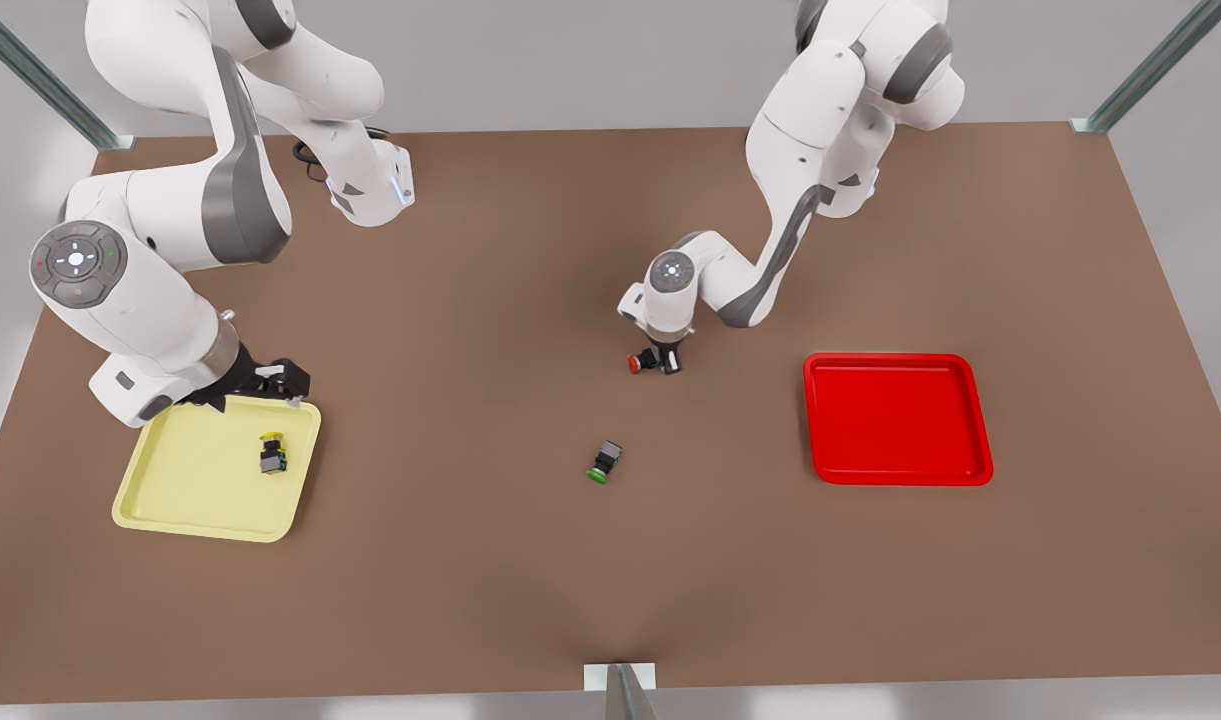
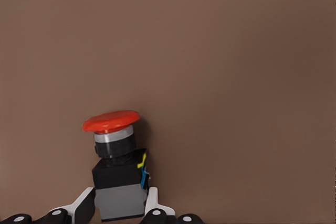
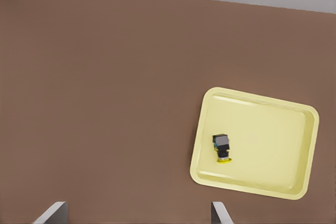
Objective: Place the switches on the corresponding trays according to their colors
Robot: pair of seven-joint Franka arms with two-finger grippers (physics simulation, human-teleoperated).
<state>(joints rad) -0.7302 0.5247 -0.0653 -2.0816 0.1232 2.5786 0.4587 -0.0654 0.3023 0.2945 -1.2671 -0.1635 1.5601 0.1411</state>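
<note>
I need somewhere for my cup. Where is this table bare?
The red tray is empty, and the table is bare along its near edge. The yellow tray has room beside its yellow switch, but the right gripper hangs at its rim. The middle is crowded: the left gripper clamps the red switch, with a green switch nearby.

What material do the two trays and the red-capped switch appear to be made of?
Yellow tray and red tray: probably moulded plastic, one even colour, rounded corners, soft sheen on the raised rims. Red-capped switch, between the left gripper fingers: seemingly plastic, with a glossy cap, black body, grey base and a silvery collar that may be metal.
</note>
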